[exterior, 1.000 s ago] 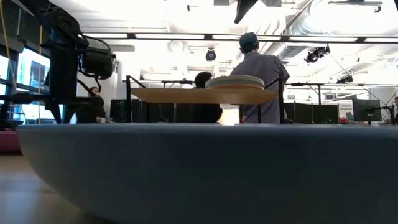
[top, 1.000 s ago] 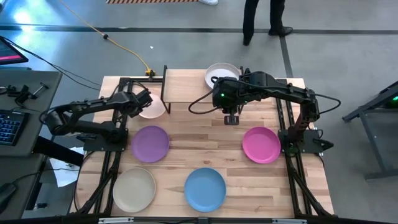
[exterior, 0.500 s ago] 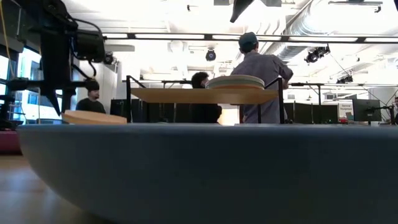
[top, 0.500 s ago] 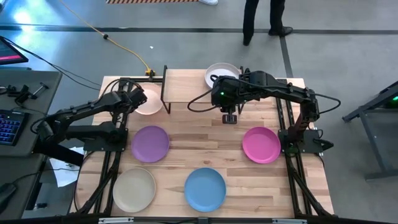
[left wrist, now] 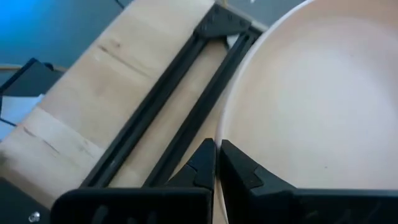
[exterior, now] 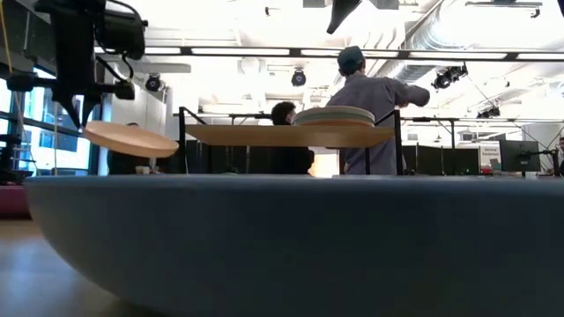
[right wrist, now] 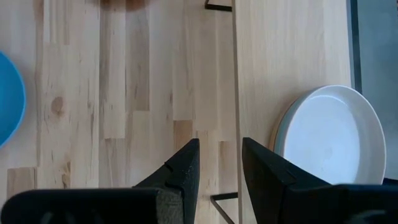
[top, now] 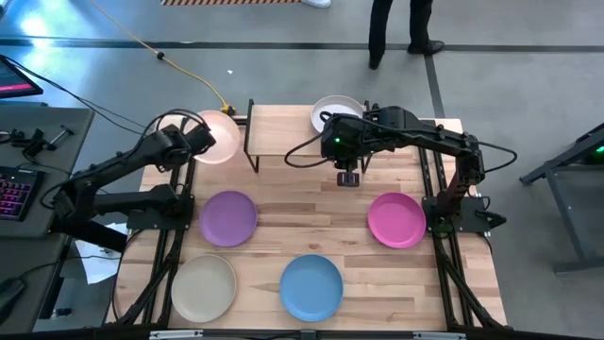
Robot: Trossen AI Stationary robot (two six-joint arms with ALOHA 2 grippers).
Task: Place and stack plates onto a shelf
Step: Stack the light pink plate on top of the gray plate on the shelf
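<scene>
Pink plate (exterior: 130, 139) hangs tilted in low view, left gripper (left wrist: 217, 163) pinching it.

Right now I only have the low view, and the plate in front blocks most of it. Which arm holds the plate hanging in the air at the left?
Observer: The left claw. Its wrist view shows it shut on the rim of the pale pink plate.
Operator: Is that plate above the shelf?
Observer: No. From above, it sits beside the left end of the shelf, over the far-left corner of the table.
Operator: And the other arm?
Observer: The right claw hovers open and empty over the table just in front of the shelf, near the stacked plates on its right end.
</scene>
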